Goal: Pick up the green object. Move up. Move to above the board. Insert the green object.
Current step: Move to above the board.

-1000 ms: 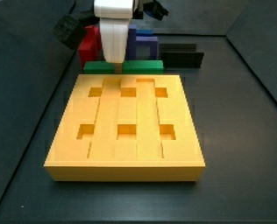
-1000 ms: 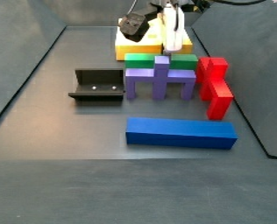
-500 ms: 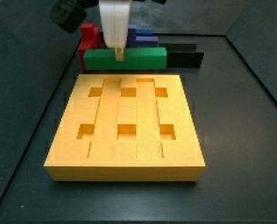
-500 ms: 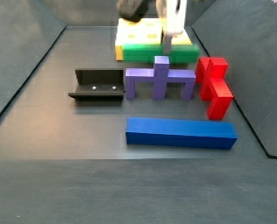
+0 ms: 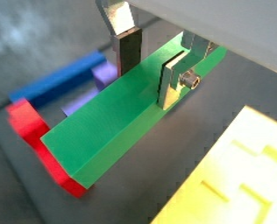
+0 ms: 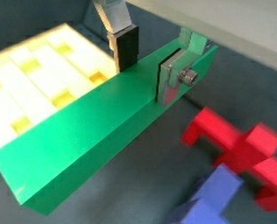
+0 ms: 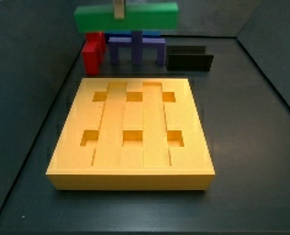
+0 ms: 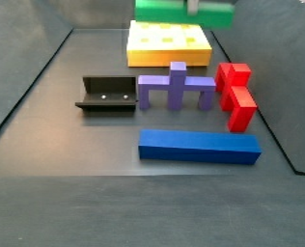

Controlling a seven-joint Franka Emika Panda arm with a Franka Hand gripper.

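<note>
The green object (image 7: 127,14) is clamped across its middle between the fingers (image 5: 131,52) of the gripper (image 5: 152,63). Compared with half a second earlier, it has been raised clear of the floor to the top edge in both side views. It is held level, behind the board (image 7: 131,133) and above the red block (image 7: 94,51) and purple block (image 7: 135,48).

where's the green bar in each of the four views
Wrist view: the green object runs diagonally across the frame, clamped between the gripper fingers.
Wrist view: the green object again lies diagonally, in the gripper.
Side view: the green object is at the top edge, raised behind the board.
Side view: the green object is at the top edge, above the board.
Shared landmark: the board.
</note>
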